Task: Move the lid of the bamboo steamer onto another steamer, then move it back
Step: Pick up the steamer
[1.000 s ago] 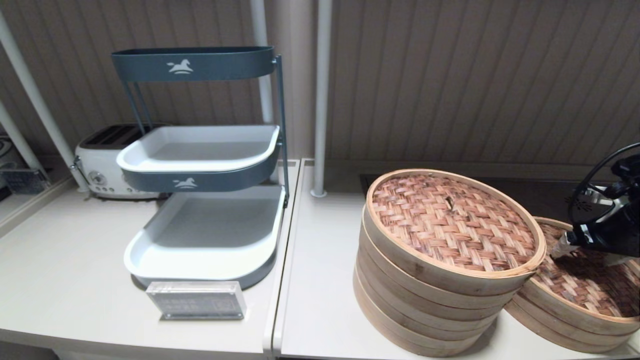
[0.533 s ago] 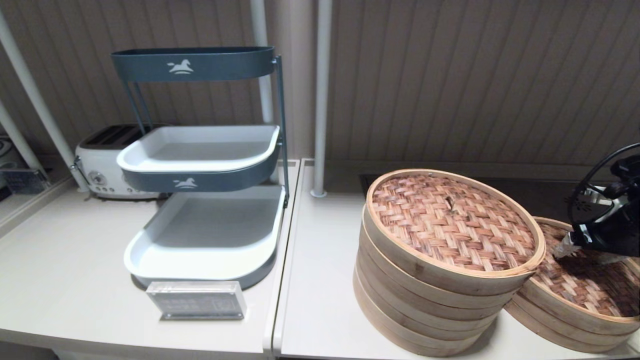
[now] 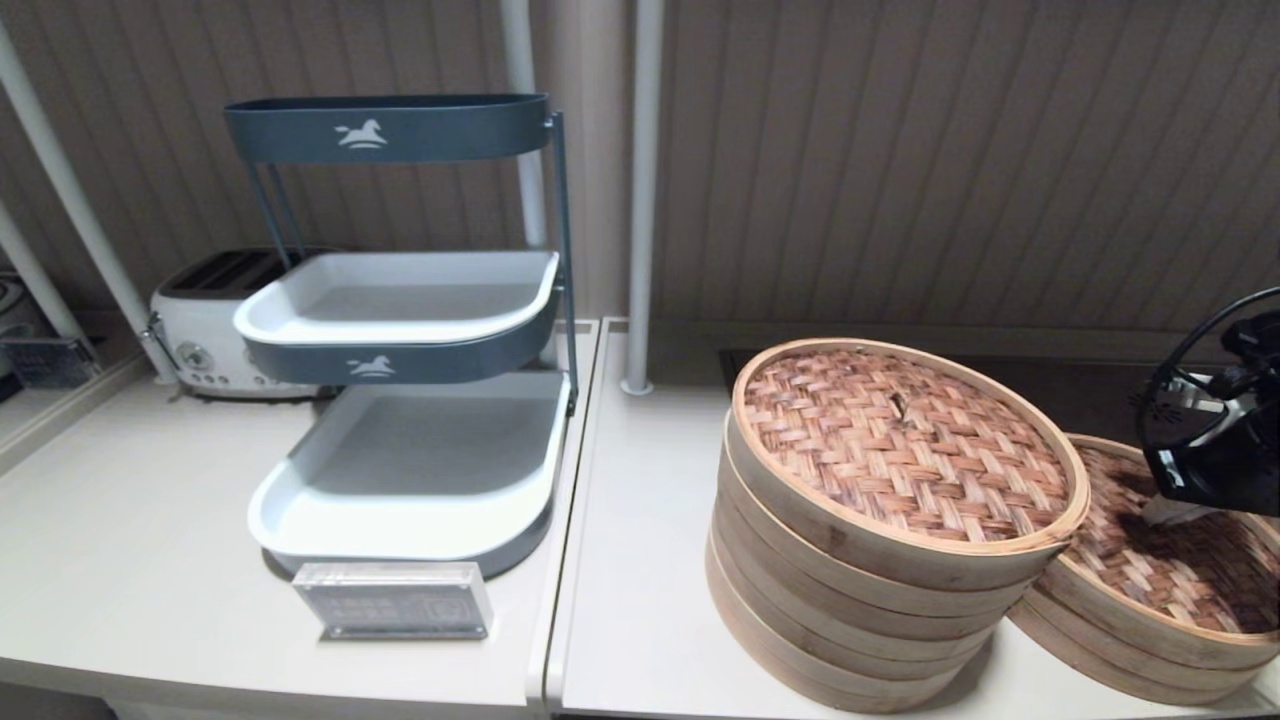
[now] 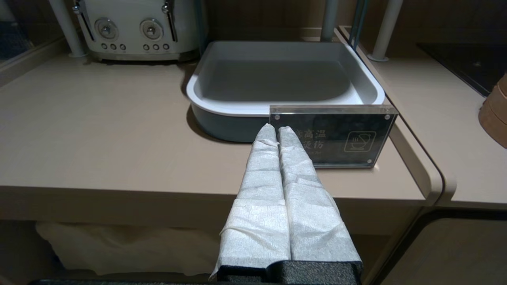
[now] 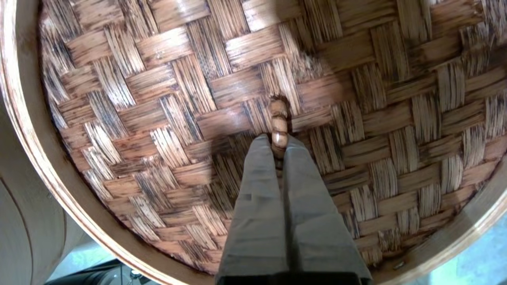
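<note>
A: What is seen from the head view?

B: The right gripper [image 3: 1165, 512] is seen low over the bamboo steamer lid [image 3: 1170, 545], which sits on a low steamer at the far right of the counter [image 3: 650, 560]. Just beside it, on the left, another steamer [image 3: 860, 600] is stacked tall, and a second lid [image 3: 905, 445] is already lying on top of it. That is what stands in the way: the tall stack is close and it is higher, so the lid must be lifted well up before it is carried across. Further left, a grey tray rack [image 3: 400, 400], a toaster [image 3: 205, 325] and a small clear sign [image 3: 392, 600] are seen, well apart from the work.

A: And from the left wrist?

B: The left gripper [image 4: 276, 130] is parked at the counter's front edge, with its wrapped fingers pressed together on nothing. The sign and the bottom tray are seen ahead of it.

A: And from the right wrist?

B: The right gripper's fingers [image 5: 259, 186] are pinched on the little centre loop [image 5: 278, 126] of the lid. So the grabbing step looks done. A slow, straight lift seems to be needed next, because the loop is tiny and could be lost from the pinch.
</note>
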{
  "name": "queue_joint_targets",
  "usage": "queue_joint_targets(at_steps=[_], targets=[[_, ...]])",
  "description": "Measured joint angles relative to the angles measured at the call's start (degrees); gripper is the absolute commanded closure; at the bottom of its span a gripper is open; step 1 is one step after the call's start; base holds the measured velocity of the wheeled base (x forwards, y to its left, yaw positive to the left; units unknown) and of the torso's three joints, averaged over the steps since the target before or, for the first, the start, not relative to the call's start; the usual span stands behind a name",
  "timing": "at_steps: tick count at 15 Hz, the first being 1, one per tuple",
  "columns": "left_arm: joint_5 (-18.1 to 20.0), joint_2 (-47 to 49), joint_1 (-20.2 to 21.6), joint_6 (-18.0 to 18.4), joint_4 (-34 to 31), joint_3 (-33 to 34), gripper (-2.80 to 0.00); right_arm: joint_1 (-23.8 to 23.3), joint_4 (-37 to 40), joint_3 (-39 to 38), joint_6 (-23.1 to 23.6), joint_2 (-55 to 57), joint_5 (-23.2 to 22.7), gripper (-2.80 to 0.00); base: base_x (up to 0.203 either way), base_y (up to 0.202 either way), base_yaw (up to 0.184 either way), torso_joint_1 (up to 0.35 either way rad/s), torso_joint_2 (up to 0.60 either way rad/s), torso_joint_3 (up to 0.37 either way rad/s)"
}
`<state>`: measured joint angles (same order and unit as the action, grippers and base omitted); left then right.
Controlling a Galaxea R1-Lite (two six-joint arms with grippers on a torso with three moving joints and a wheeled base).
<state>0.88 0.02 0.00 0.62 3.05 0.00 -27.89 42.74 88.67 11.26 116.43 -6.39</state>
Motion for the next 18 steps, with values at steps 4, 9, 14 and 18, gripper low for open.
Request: queue_joint_targets(at_steps=[4,9,14,18], targets=[[0.0,0.0,0.0,0.0,-0.02,0.0,0.0,0.02,0.04,-0.14,0.0,-0.11,0.01,0.0,0.0,0.0,0.0,0.0,0.0,0.0],[0.0,0.0,0.0,-0.02,0.0,0.0,0.0,-0.16,0.29,0.57,-0.01,-1.58,-0.29,0.0,0.0,0.0,0.0,0.0,0.0,0.0],[0.0,0.0,0.0,-0.02,-0.01,0.0,0.0,-0.16,0.26,0.74,0.0,-3.67,-0.26,0.0,0.0,0.0,0.0,0.0,0.0,0.0],[0.0,0.0,0.0,-0.02,-0.01,0.0,0.0,-0.13,0.3,1.49,-0.13,-4.77,-0.33,0.0,0.0,0.0,0.0,0.0,0.0,0.0]])
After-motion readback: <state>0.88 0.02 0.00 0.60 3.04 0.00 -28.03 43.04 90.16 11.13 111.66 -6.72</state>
